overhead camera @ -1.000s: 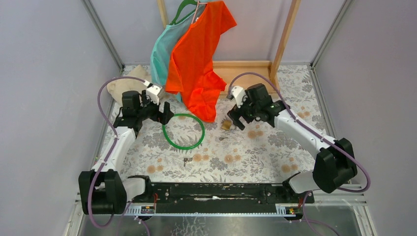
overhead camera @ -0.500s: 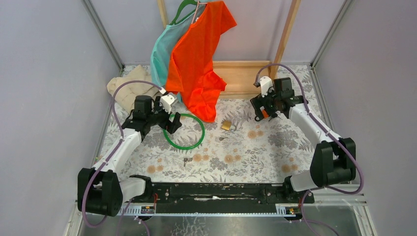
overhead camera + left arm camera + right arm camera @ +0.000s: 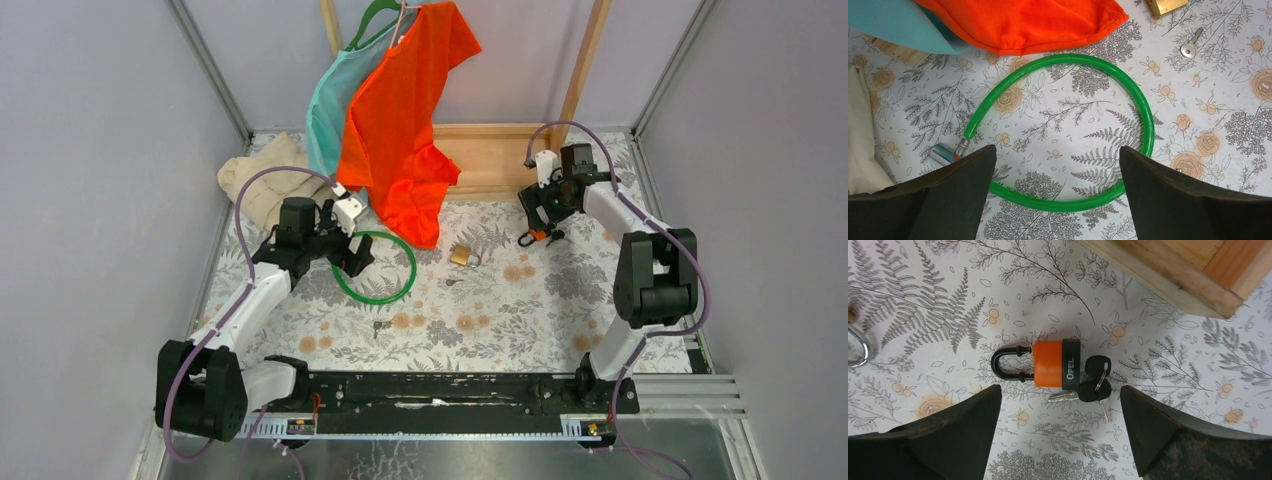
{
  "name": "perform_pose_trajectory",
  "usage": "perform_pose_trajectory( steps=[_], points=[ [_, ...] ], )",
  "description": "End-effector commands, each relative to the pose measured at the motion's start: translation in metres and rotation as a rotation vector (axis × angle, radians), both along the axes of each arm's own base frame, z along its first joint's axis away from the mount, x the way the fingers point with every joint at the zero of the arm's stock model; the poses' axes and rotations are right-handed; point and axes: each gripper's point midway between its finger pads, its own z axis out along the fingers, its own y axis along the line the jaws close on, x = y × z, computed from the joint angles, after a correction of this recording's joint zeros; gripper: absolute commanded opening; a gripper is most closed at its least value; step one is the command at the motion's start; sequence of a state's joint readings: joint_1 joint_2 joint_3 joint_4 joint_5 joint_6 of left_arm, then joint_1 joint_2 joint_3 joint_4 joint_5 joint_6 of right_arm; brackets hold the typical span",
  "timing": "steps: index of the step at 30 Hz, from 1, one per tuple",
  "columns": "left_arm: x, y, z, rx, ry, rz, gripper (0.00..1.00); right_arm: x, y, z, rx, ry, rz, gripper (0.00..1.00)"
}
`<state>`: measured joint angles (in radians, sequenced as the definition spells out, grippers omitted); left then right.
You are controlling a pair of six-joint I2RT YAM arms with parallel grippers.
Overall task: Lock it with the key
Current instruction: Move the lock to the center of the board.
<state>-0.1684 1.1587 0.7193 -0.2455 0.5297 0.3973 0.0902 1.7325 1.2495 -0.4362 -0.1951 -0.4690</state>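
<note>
- right wrist view: right claw [image 3: 1058, 405] wide open, holding nothing, hanging over the orange padlock [image 3: 1050, 371].
- padlock lies flat on the floral surface [image 3: 923, 300], near the wooden frame [image 3: 1173, 270].
- black-headed keys [image 3: 1093, 387] touch the padlock's base, opposite the black shackle; cannot tell if one is inserted.
- left claw [image 3: 1055, 160] wide open, empty, over the green cable loop [image 3: 1143, 115].

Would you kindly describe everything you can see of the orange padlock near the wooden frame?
The orange padlock lies flat on the flowered table cover, with nothing gripping it. Its body looks like orange plastic, with a black band at the base lettered OPEL and a black shackle that appears closed. A bunch of black-headed keys rests against its base.
</note>
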Motion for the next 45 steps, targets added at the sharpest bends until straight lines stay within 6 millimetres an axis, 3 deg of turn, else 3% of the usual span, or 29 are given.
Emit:
perform_pose_trajectory(
  steps=[1, 17, 33, 45],
  points=[
    [-0.002, -0.001, -0.001, 0.021, -0.02, -0.014, 1.0, 0.008, 0.0, -0.005, -0.009, 0.03, 0.026, 0.92],
    [-0.003, -0.003, -0.002, 0.021, -0.018, -0.019, 1.0, 0.009, 0.002, -0.039, -0.005, 0.148, 0.049, 0.7],
    [-0.003, -0.004, 0.0, 0.019, -0.022, -0.022, 1.0, -0.006, 0.002, -0.06, -0.006, 0.195, 0.049, 0.65],
    [-0.003, -0.005, -0.001, 0.021, -0.02, -0.027, 1.0, -0.012, 0.002, -0.068, -0.006, 0.203, 0.036, 0.53]
  ],
)
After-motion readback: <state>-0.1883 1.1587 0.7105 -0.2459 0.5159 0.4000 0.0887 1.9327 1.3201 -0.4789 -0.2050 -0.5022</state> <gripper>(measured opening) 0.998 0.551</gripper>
